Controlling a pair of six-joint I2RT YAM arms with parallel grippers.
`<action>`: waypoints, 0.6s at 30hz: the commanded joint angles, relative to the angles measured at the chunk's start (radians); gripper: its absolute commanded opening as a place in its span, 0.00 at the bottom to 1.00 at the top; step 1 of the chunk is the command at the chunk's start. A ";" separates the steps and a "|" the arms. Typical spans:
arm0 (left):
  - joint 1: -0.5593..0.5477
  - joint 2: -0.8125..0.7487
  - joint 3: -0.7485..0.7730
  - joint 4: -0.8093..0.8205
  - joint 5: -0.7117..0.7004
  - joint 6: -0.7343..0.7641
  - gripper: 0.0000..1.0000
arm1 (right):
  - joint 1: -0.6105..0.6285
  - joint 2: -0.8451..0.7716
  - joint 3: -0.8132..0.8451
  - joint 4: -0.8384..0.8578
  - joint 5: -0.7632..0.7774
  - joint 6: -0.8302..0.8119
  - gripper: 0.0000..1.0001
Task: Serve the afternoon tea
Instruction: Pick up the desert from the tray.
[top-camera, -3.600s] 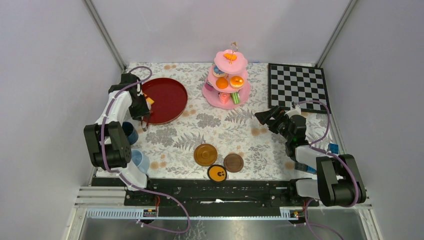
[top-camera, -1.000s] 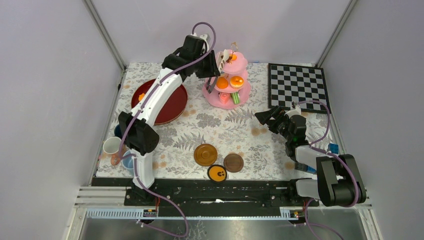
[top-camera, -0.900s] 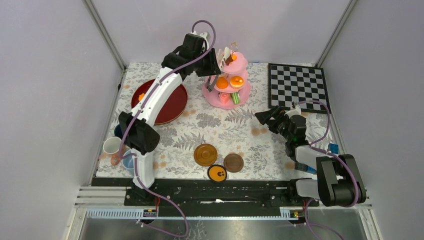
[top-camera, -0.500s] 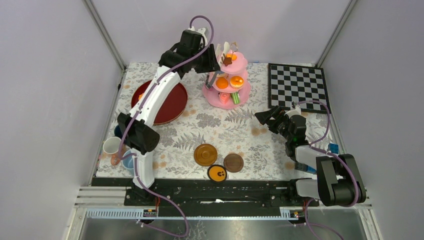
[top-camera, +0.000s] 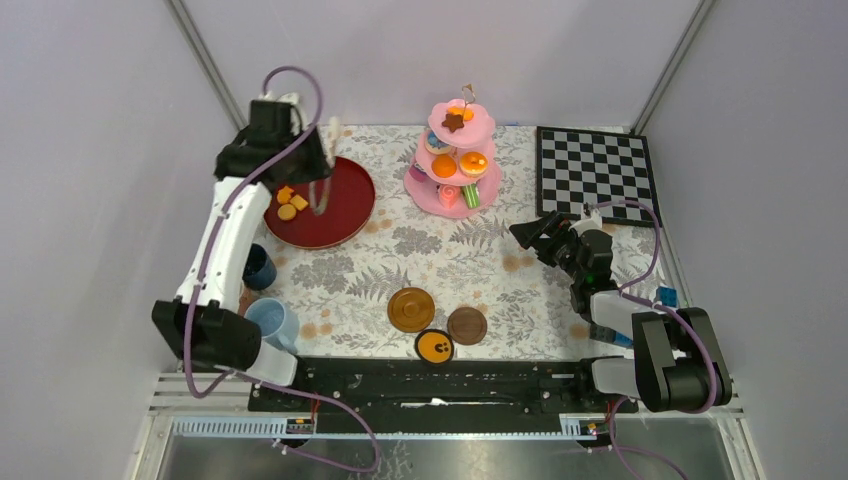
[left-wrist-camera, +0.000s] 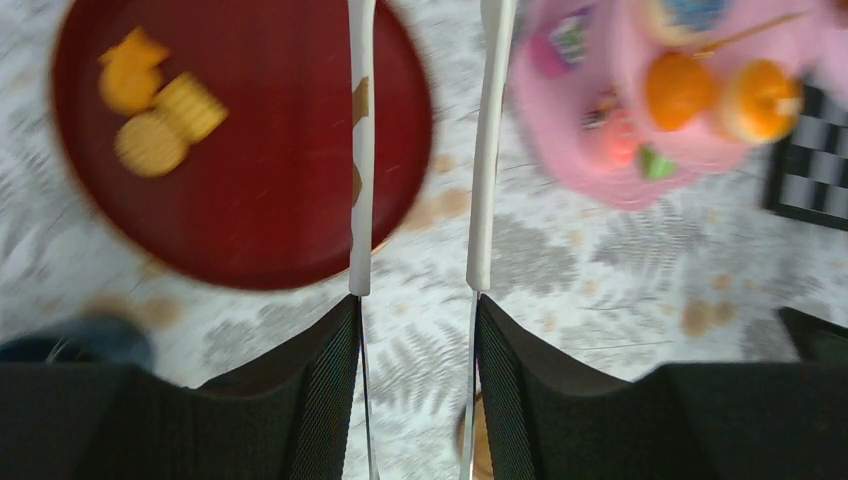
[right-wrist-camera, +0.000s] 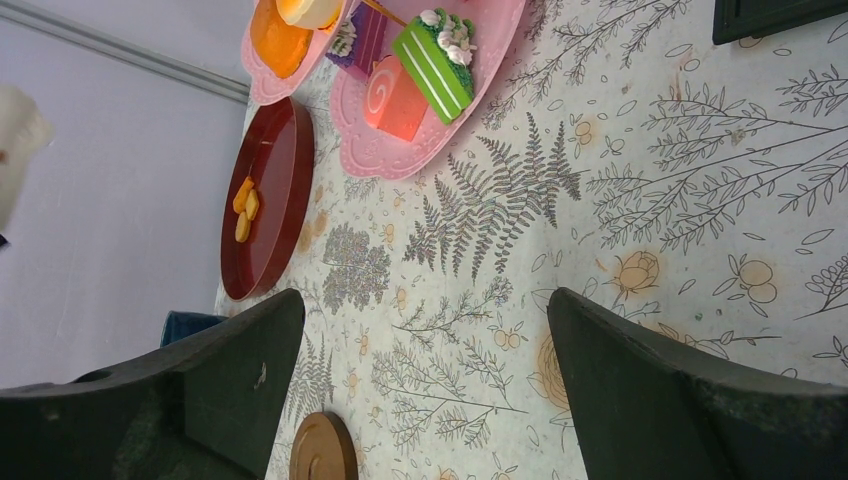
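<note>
the star biscuit (top-camera: 453, 121) now lies on the top tier of the stand (top-camera: 452, 185), upper middle of the top view, with nothing touching it. a second ago the left gripper (left-wrist-camera: 428, 30) is up beside that tier; it has since swung away to the upper left and hangs high over the red tray (top-camera: 345, 205). its fingers stand apart with nothing between them, and through the gap only the tray's right edge and the patterned cloth show

so one biscuit looks delivered, and the arm seems set up for another pick. three small yellow biscuits (top-camera: 288, 203) are left together on the left part of the tray. the wrist view is blurred, so the arm is probably moving

the right gripper (right-wrist-camera: 422, 300) has not moved: it lies at right of centre, jaws wide and empty, facing the stand's bottom tier

the saucers (top-camera: 411, 309) at lower centre are bare, and the cups (top-camera: 272, 320) sit well apart from them at lower left, so the tea part looks not yet done
</note>
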 joint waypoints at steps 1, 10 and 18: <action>0.167 -0.052 -0.198 0.006 0.024 0.089 0.47 | -0.004 -0.004 -0.003 0.043 -0.010 0.002 0.98; 0.378 0.021 -0.353 0.105 0.172 0.052 0.48 | -0.004 -0.005 -0.004 0.043 -0.011 0.003 0.98; 0.378 0.067 -0.406 0.160 0.218 -0.053 0.48 | -0.004 -0.002 -0.002 0.043 -0.011 0.004 0.98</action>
